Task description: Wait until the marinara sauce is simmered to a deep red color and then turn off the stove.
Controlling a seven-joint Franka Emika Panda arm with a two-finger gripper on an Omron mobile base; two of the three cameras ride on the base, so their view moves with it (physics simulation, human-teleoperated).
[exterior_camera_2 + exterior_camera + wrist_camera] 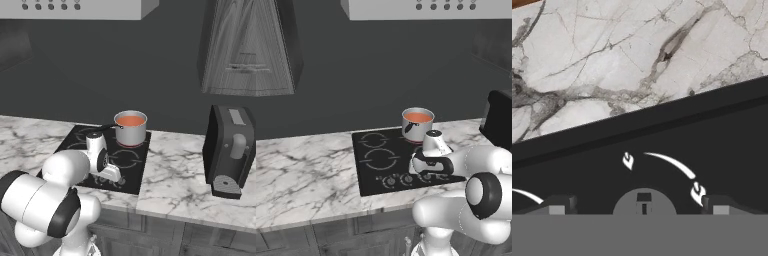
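Note:
The marinara sauce (418, 117) (131, 120) looks orange inside a small steel pot (416, 129) (132, 134) on the back right burner of the stove (372, 167) (131, 176). My gripper (424, 173) (115, 177) hangs low over the stove's front edge, above the row of knobs (406, 178). In the hand view, the gripper (638, 206) is open, and one round knob (644, 201) sits between its two fingertips (557, 206), apart from both. White flame marks are printed on the black glass (677, 130) beside that knob.
A black coffee machine (229, 150) (500, 121) stands on the marble counter (301, 170) (612, 60) to the right of the stove. A range hood (431, 9) hangs above. Wall cabinets (232, 45) flank it.

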